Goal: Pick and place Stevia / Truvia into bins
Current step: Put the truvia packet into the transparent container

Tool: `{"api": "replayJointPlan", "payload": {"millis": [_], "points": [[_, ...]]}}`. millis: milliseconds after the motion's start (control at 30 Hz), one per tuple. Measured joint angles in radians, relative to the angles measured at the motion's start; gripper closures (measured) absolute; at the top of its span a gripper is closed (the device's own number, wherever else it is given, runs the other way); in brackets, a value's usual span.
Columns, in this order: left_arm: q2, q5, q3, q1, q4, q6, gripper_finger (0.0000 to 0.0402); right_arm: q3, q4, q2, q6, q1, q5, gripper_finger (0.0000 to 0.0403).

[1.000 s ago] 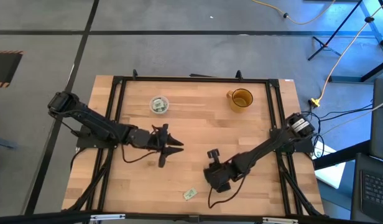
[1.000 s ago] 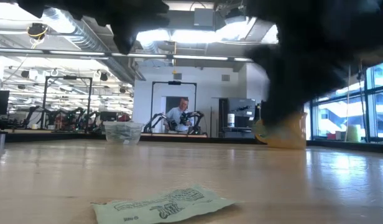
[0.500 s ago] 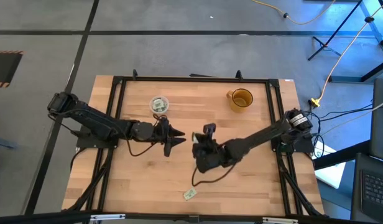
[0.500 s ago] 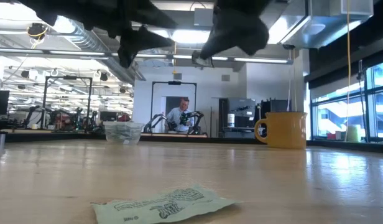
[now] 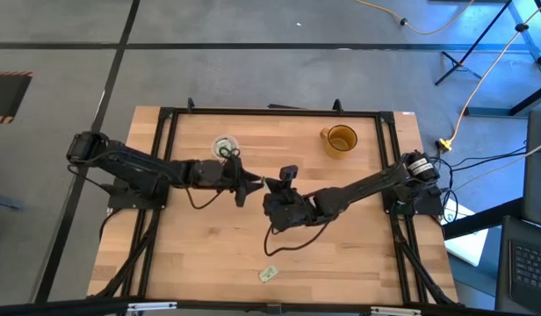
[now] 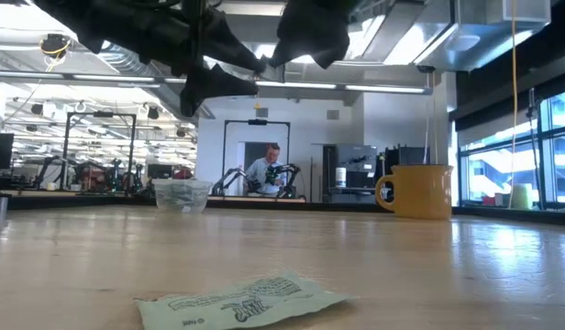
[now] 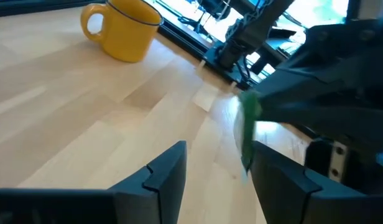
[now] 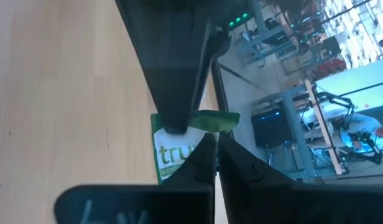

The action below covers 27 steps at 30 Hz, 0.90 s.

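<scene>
A Truvia sachet point(image 8: 179, 149), pinched by the right end effector point(image 8: 207, 155) beside the spread, empty left end effector point(image 7: 216, 171), may be dropped if mistimed.

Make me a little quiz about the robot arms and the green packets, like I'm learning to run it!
1. True or false: the left gripper has its fingers shut.
2. What grips the green sachet? A) left gripper B) right gripper C) nothing
3. Fill in: the loose sachet lies on the ____.
Key: 1 false; 2 B; 3 table.
</scene>
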Motion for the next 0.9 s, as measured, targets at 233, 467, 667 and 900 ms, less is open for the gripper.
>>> {"api": "replayJointPlan", "payload": {"millis": [233, 467, 667, 900], "points": [[0.0, 0.028, 0.0, 0.018, 0.018, 0.049, 0.0253, 0.0, 0.054, 0.0, -0.019, -0.002, -0.002, 0.0394], [0.0, 0.035, 0.0, 0.018, 0.04, 0.078, 0.033, 0.0, 0.059, 0.0, -0.019, -0.005, -0.008, 0.0394], [0.0, 0.061, 0.0, 0.018, 0.041, 0.108, 0.0392, 0.0, 0.074, 0.0, -0.005, -0.006, -0.009, 0.0384], [-0.023, 0.082, 0.0, 0.038, 0.005, 0.142, 0.0395, 0.0, -0.053, -0.058, 0.094, -0.005, 0.019, 0.0309]]}}
